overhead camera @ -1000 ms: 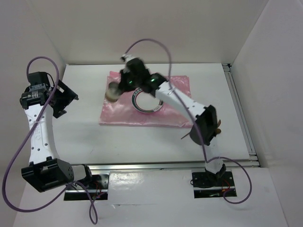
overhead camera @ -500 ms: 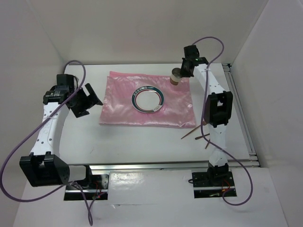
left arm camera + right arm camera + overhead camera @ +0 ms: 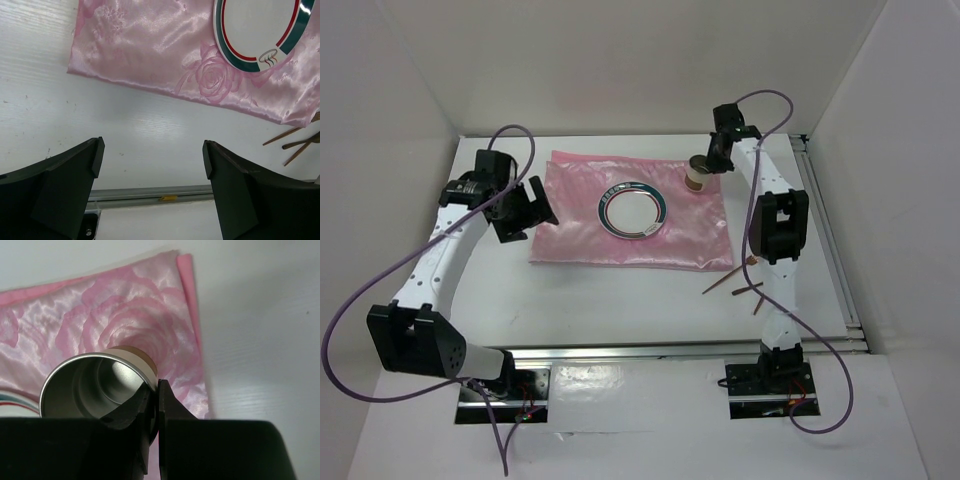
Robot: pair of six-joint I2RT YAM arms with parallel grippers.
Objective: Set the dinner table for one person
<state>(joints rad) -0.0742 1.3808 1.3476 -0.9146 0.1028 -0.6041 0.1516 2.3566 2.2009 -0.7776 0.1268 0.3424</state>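
1. The plate (image 3: pixel 260 30) on the pink cloth (image 3: pixel 150 55) has a green and red band round its rim and a small brown wavy emblem. I cannot tell whether the emblem holds any letters.
2. The dinner table (image 3: pixel 620 300) lies under the pink cloth and shows bare white on every side of it, with metal rails along its near and right edges.
3. The left gripper (image 3: pixel 528 218) hangs over the table just off the cloth's left edge. Its 2 fingers (image 3: pixel 65 180) are spread wide with nothing between them, and the table shows below them.
4. The right gripper (image 3: pixel 710 163) is over the cloth's far right corner, above the table. Its jaws are pinched on the rim of a cup (image 3: pixel 95 385) that is tan outside and metal inside.
5. I cannot tell whether the cup touches the cloth.
6. Thin brown sticks (image 3: pixel 730 280) lie on the table just off the cloth's near right corner.
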